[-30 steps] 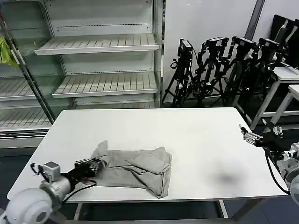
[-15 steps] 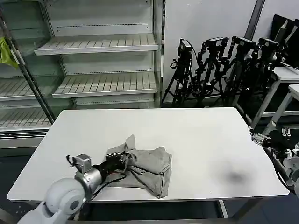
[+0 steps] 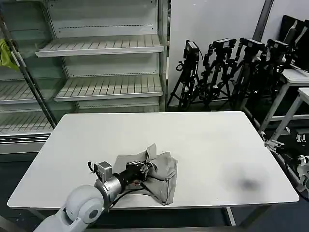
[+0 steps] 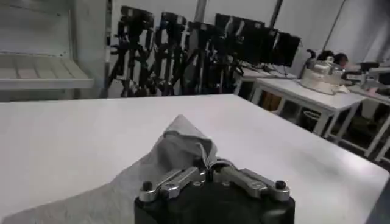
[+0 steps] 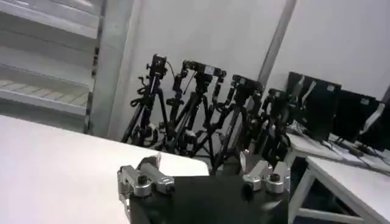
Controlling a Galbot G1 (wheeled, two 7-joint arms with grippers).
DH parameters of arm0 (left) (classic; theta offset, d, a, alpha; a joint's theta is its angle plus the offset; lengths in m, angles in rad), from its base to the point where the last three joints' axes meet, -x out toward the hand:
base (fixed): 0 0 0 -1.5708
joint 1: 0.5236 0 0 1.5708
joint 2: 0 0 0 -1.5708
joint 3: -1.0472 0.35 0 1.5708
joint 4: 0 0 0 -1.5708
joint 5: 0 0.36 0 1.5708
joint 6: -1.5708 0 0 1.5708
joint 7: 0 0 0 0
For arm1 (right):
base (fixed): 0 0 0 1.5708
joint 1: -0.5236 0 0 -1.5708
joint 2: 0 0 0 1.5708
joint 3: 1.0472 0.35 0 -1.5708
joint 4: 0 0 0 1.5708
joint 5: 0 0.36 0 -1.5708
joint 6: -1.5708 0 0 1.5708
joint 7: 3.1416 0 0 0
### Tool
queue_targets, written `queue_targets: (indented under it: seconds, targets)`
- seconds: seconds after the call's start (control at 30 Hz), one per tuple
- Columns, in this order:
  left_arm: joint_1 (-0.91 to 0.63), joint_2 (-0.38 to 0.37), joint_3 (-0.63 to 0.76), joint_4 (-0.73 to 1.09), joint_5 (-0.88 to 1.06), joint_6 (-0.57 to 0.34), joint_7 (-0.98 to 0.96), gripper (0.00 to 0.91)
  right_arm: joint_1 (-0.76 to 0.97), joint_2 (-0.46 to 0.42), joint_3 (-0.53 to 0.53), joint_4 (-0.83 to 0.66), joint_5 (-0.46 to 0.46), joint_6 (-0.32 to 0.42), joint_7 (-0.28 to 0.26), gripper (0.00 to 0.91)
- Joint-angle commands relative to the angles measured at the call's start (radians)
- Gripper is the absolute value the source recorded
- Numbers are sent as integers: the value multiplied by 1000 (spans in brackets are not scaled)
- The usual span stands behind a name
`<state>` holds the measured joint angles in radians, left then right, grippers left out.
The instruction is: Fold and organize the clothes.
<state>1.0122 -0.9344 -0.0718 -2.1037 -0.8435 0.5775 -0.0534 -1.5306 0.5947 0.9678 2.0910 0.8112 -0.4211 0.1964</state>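
One of the clothes, a light grey T-shirt, lies bunched on the white table near its front edge. My left gripper is over the shirt's middle, shut on a raised fold of the fabric. In the left wrist view the grey shirt rises in a peak from between the closed fingertips of the left gripper. My right gripper hovers just off the table's right edge, far from the shirt. In the right wrist view the right gripper is open with nothing between its fingers.
Empty white shelving stands behind the table, with a yellow-green cloth hanging at the far left. Black tripods crowd the back right. White side tables stand to the right, close to the right arm.
My left gripper has travelled right from the shirt's left edge to its middle, dragging the fold over the shirt. The right gripper has drawn back to the right, off the table edge.
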Motion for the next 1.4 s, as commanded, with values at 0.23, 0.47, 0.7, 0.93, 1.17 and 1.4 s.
queue_targets:
  seconds: [0.23,0.47,0.7,0.93,1.17,1.4]
  targets:
    - [-19,-37,41,4,67,-3,9,907,-7,15,-6,7,-11,-1,0,907]
    - [-21,-33,34,-12,70,-3,10,907,-18,22,3,12,-14,-1,-1,907]
    - [-1,-19,-15,-77,59,-2,5,907,-21,24,12,15,-13,-1,0,907]
    - [67,57,-145,-24,99,-5,0,907,-5,26,-3,18,-14,1,-4,907]
    - [207,112,-273,35,116,-2,-2,907,21,-9,9,19,7,11,-16,907]
    - [293,75,-312,25,148,-1,-6,907,23,-5,35,59,25,28,-32,907]
